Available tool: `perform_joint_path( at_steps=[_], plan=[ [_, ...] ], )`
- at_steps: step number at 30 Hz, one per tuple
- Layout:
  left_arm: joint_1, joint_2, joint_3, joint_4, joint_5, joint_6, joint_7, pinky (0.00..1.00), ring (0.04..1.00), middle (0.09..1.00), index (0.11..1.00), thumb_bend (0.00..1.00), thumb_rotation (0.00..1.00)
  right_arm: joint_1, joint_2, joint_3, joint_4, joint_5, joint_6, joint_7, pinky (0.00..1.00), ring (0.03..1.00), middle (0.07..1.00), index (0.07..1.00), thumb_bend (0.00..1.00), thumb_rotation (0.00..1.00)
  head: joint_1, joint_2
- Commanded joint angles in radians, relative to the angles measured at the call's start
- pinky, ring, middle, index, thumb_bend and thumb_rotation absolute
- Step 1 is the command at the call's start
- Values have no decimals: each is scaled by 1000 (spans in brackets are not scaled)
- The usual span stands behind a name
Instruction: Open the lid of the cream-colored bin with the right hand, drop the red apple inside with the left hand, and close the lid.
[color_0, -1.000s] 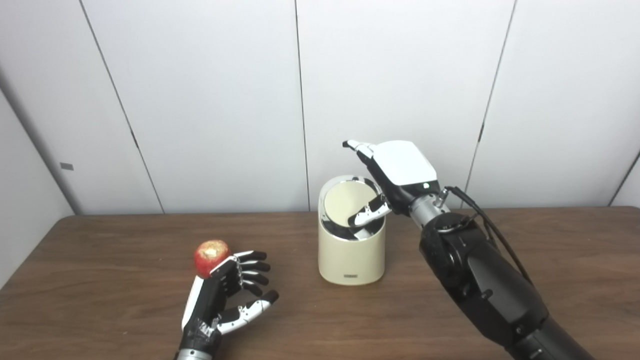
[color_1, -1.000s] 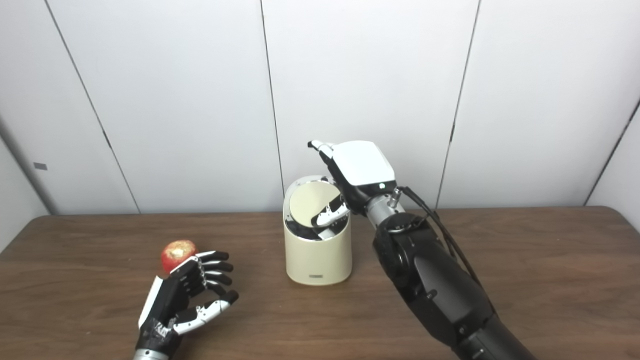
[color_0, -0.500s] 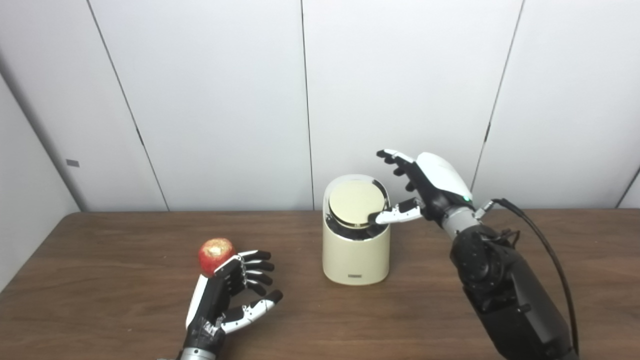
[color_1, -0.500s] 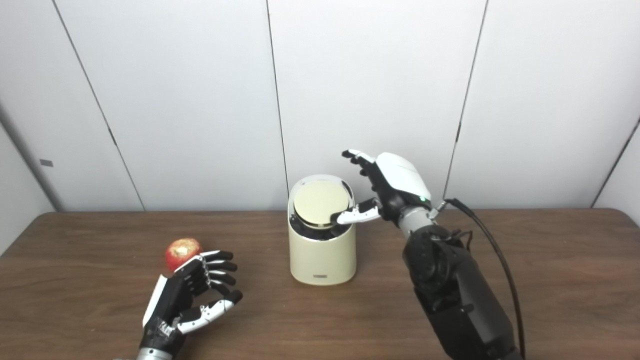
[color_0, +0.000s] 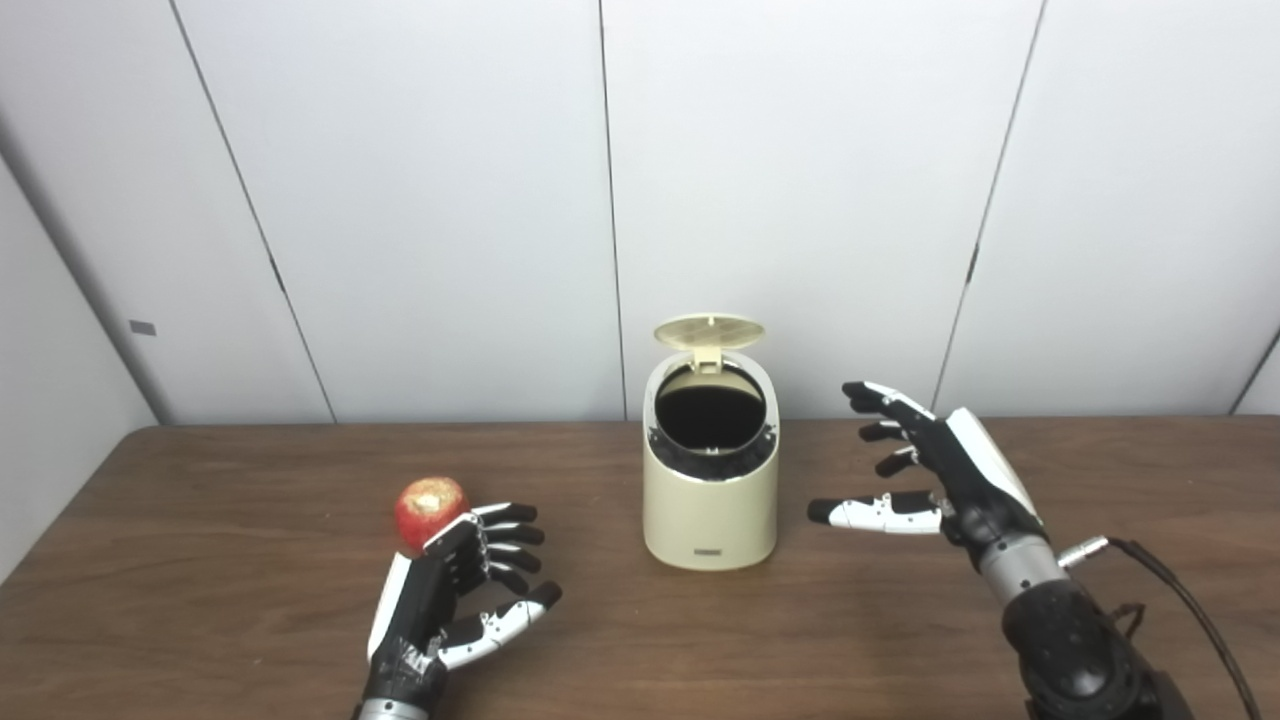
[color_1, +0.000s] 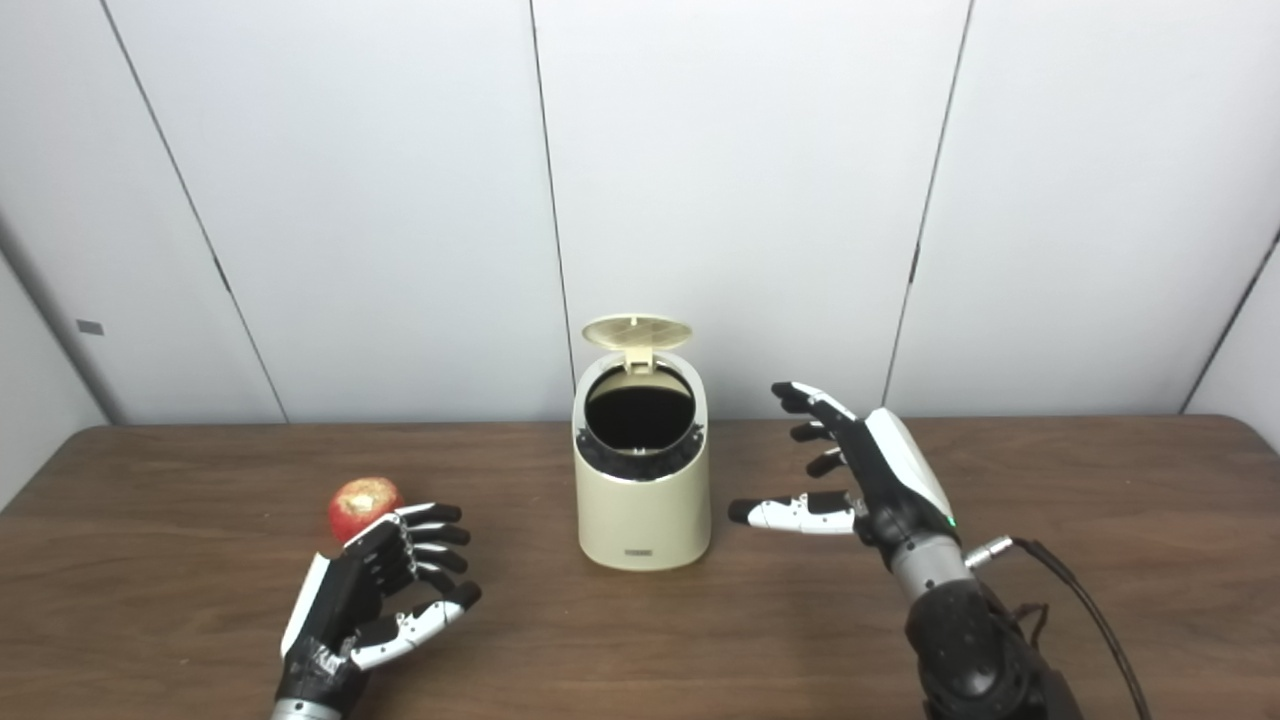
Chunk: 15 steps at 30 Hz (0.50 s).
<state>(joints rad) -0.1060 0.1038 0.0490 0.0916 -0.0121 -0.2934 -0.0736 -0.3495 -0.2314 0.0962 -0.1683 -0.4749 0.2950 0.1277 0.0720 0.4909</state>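
One cream-colored bin (color_0: 710, 500) stands mid-counter (color_0: 200, 620), its one lid (color_0: 708, 331) now flipped up at the back, mouth dark and open. One red apple (color_0: 430, 512) sits left of it, seemingly just touching the left hand (color_0: 440, 600), whose fingers are loosely spread, empty. The right hand (color_0: 930, 480), earlier on the lid, has drawn back right of the bin, fingers apart, holding nothing.

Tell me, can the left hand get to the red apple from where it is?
Probably yes. The left hand is open and right next to the red apple, which sits on the table just behind its fingertips. Nothing lies between them, and the cream bin stands off to the side.
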Motion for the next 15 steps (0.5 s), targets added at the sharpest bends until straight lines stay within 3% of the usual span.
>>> perform_joint_path(
  at_steps=[1, 7, 9, 15],
  plan=[
    [6, -15, 5, 7, 13, -35, 30, 446, 553, 632, 680, 634, 16, 7, -24, -2, -46, -8, -47, -18, 628, 791, 856, 859, 820, 310, 27, -2],
    [-7, -31, 36, 11, 109, -138, 124, 512, 596, 655, 660, 620, 0, 69, -36, -1, -63, -5, -68, -22, 633, 789, 869, 870, 802, 213, 114, -9],
    [-11, -51, 63, -4, 157, -151, 186, 575, 635, 673, 659, 636, 0, 87, -38, -3, -64, -1, -82, -27, 656, 802, 873, 869, 796, 187, 128, -12],
    [-42, -70, 129, -19, 352, -174, 408, 605, 753, 784, 740, 676, 36, 112, -41, -12, -60, 11, -87, -26, 694, 814, 872, 870, 797, 155, 157, -18]
  ],
)
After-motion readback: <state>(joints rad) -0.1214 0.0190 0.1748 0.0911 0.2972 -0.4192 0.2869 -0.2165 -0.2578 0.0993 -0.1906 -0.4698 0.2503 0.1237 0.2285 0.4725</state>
